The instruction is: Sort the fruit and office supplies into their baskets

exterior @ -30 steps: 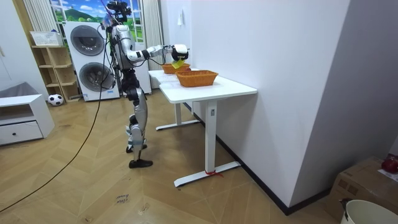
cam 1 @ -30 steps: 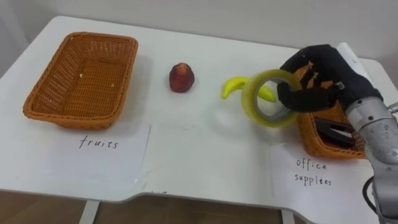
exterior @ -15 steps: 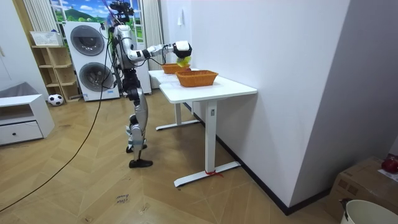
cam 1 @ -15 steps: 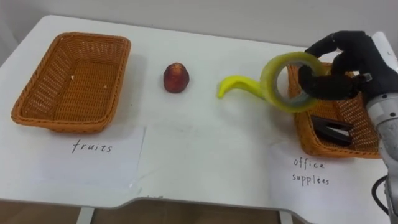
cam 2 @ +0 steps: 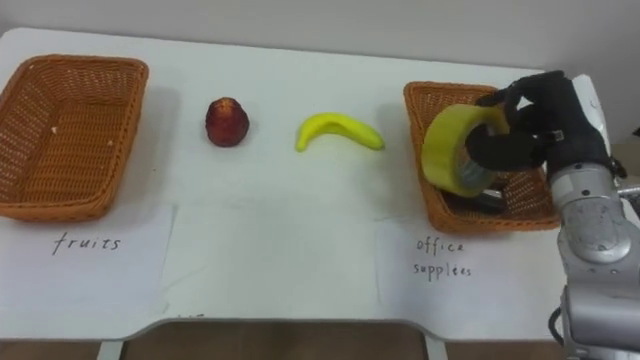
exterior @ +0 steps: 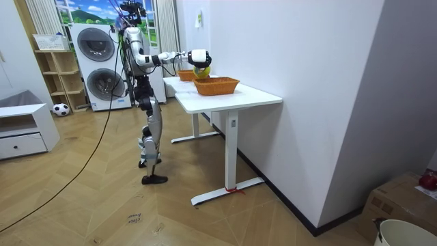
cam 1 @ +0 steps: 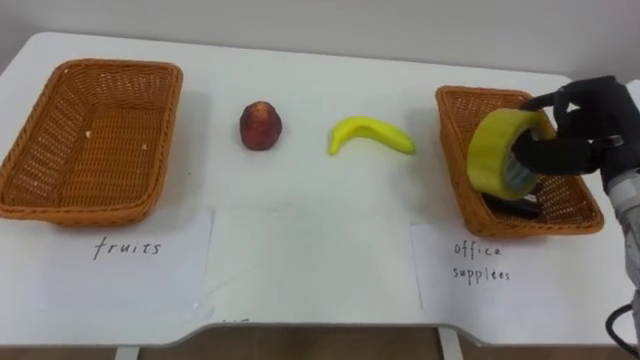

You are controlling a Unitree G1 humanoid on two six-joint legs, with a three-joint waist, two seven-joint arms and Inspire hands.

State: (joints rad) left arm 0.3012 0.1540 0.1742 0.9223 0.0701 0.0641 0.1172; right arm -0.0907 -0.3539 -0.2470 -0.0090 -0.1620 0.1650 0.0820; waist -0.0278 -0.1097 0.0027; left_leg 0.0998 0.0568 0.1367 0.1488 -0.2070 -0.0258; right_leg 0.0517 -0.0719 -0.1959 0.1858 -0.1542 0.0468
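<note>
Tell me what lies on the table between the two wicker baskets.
Two fruits on bare white tabletop, shown in both eye views: a dark red round fruit nearer the left wicker basket, and a curved yellow banana nearer the right wicker basket.

The left basket [cam 1: 100,68] and right basket [cam 1: 455,150] are rough woven wicker. The table [cam 1: 310,230] looks smooth, matt white. The labels [cam 1: 140,270] are plain paper. The tape roll [cam 1: 492,150] seems to be glossy plastic, and the right hand [cam 1: 585,120] is matt black.
</note>
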